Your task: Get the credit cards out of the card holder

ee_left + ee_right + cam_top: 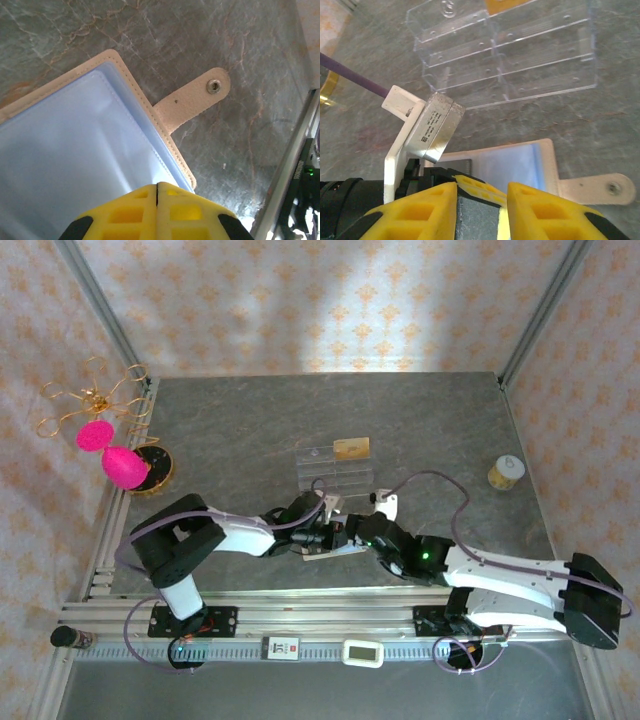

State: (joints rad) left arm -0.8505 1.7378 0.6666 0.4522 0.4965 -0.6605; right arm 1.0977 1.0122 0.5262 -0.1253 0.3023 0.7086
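— Where's the wallet [75, 150]?
— Open, flat by the table's [250, 420] near edge, before the tray [510, 55]; left gripper [157, 186] pressed together over its blue panel [60, 165]; right gripper [482, 186] spread, close by.
— Cards?
— Gold card [351, 447] on the tray's far edge.

One beige leather-like folding card holder [75, 140] with a pale blue inside, one clear acrylic slotted tray [520, 55] and one gold-yellow rectangular card [351, 447] can be counted. There are two bright pink rounded shapes [95, 435] [125, 468] and one small spool of gold wire [505, 472].
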